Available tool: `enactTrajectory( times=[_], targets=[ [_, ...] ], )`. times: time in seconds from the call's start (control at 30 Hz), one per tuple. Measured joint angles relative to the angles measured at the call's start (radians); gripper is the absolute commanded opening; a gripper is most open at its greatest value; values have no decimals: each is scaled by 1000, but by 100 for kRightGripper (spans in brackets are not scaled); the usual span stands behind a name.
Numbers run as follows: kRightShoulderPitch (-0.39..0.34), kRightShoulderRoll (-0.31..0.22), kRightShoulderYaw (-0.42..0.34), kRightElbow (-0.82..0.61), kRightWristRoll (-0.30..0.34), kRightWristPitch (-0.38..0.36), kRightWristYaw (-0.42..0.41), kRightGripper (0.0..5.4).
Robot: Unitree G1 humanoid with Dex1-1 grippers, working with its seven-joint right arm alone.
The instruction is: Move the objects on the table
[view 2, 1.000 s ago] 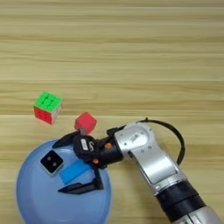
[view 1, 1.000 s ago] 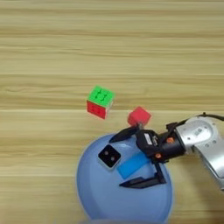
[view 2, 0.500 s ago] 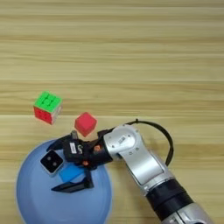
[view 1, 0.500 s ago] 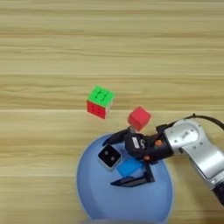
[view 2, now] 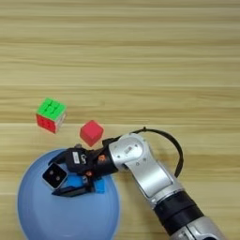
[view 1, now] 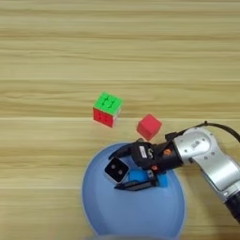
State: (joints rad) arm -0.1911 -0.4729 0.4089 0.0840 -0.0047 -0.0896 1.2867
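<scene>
Two black fingers of the right gripper (view 1: 123,169) close around the black-topped cube (view 1: 116,169) on the pale-blue plate (view 1: 136,211), the blue block (view 1: 136,176) just beside it.

From the right eye, the red cube (view 2: 91,132) and puzzle cube (view 2: 50,114) sit on the table (view 2: 140,56); closing squarely should avoid pinching the block.

The silver right forearm enters from the lower right of the frame, reaching left. Its gripper (view 1: 121,169) sits low centre, black fingers (view 1: 136,186) drawing together.
</scene>
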Motion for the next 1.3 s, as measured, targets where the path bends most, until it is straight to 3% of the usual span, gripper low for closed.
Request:
enactTrajectory(
  times=[0.33,0.73,1.03,1.3],
  targets=[
    [-5,3,-9,-1,10,3,-10,321],
    [-85,18,-131,-34,140,128,-41,321],
    [-126,13,-225,41,159,167,-100,321],
    [-211,0,-309,197,153,166,-167,321]
  ],
)
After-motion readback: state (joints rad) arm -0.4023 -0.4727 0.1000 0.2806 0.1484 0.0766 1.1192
